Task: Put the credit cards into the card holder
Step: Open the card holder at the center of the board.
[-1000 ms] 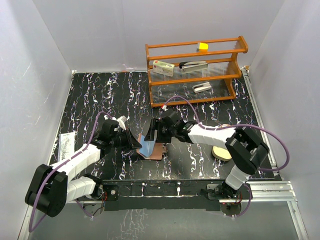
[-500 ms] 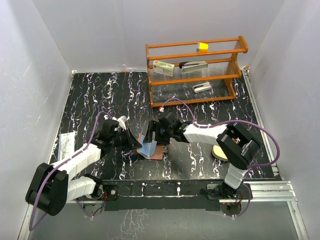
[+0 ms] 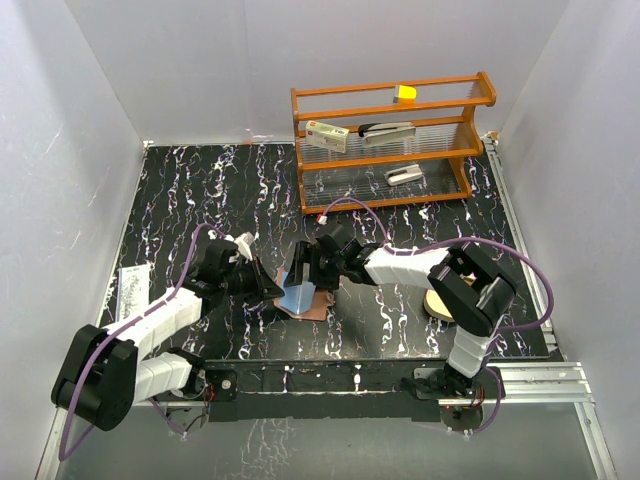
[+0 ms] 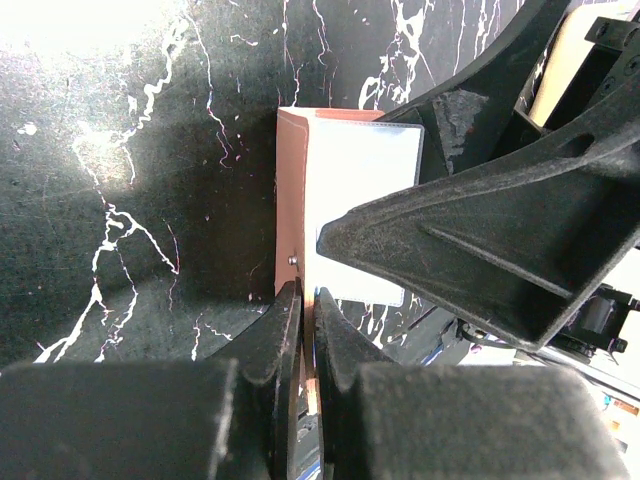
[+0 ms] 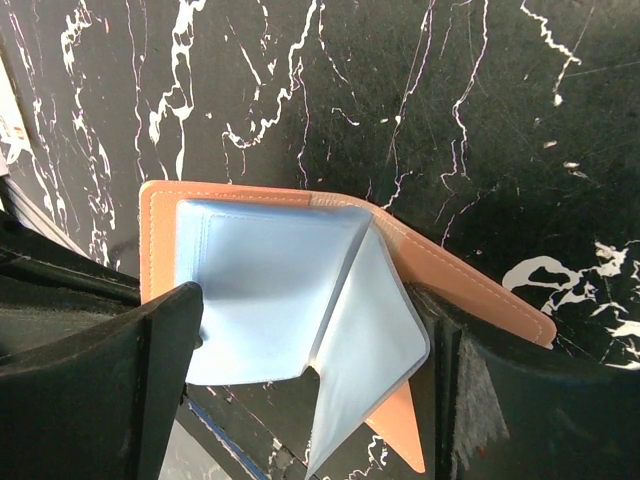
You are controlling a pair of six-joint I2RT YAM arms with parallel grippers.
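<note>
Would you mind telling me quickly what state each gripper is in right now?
Left gripper: closed, pinching the edge of the card holder.
Right gripper: open, fingers straddling the card holder, gripping nothing.

Folding leather card holder [image 5: 470, 282]: reddish-brown, pale blue inside.
Table top [image 3: 200, 190]: black, white veining.
Wooden rack [image 3: 440, 86]: orange.

The card holder [image 3: 306, 301] lies open on the table [image 3: 200, 200], near the middle of its front edge. The left hand [image 3: 273, 287] is at its left side, pinching that edge. The right hand [image 3: 303, 272] is just behind it, one finger on each side. A rack [image 3: 390, 140] stands at the back right. A tray [image 3: 441, 308] lies front right, partly under the right arm. A packet [image 3: 133, 290] lies at the table's left edge.
</note>
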